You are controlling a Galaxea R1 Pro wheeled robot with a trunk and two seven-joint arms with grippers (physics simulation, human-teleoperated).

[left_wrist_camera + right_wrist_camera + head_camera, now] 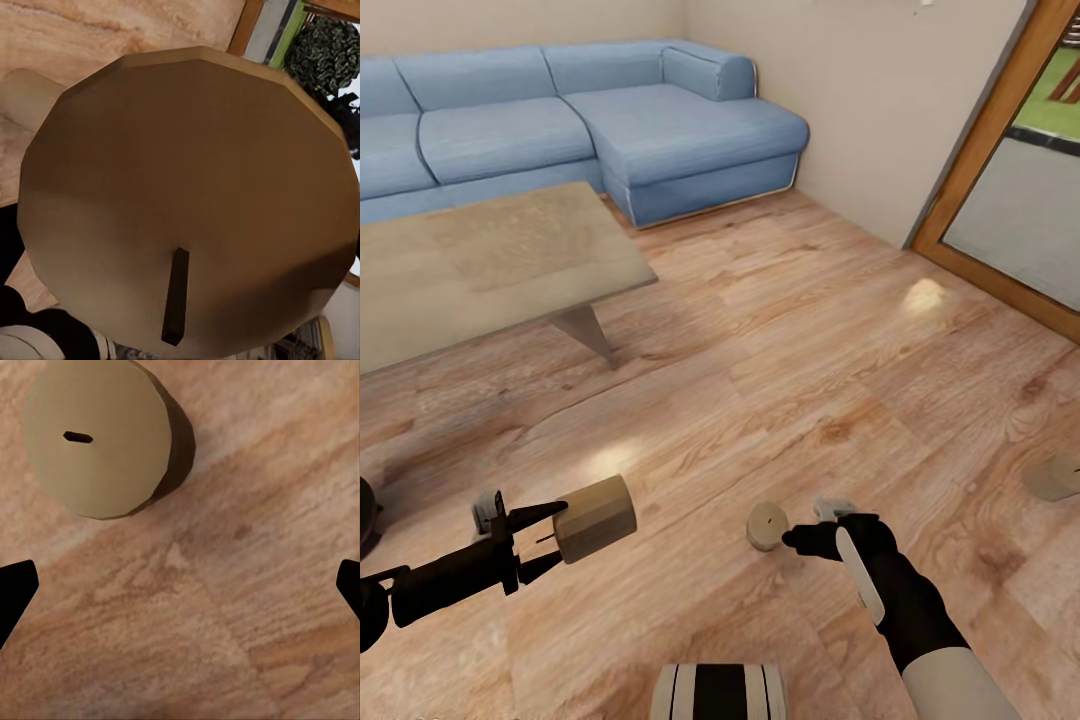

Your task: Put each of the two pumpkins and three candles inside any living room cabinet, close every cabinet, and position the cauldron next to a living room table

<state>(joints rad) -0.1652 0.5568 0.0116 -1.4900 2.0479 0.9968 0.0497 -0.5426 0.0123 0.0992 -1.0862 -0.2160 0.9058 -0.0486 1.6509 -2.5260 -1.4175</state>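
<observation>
A stubby beige candle (596, 519) is gripped on its side in the left hand (545, 535), lifted clear of the wood-plank floor (760, 350), its dark fingers closed against one flat end. In the left wrist view that candle (187, 195) looms very close, its round end face turned to the camera and a short dark wick (175, 296) standing out of it.

A second candle (766, 525) stands upright on the floor, just beside the tips of the right hand (800, 540) and on its left-hand side. In the right wrist view this candle (101, 435) sits ahead of the hand and off to one side rather than between the fingers (15, 589); they are spread wide apart with only bare planks between them, so the right hand is open and holding nothing.

A third candle (1055, 475) stands on the floor well away to the right, cut by the picture's edge.

At the far left edge a rounded black shape (366, 515) shows, too cropped to tell what it is. Behind the left arm stands the low table (480, 270) with an angled slab leg (588, 330), and past it the blue corner sofa (610, 120). On the right is the wood-framed glass door (1010, 200).
</observation>
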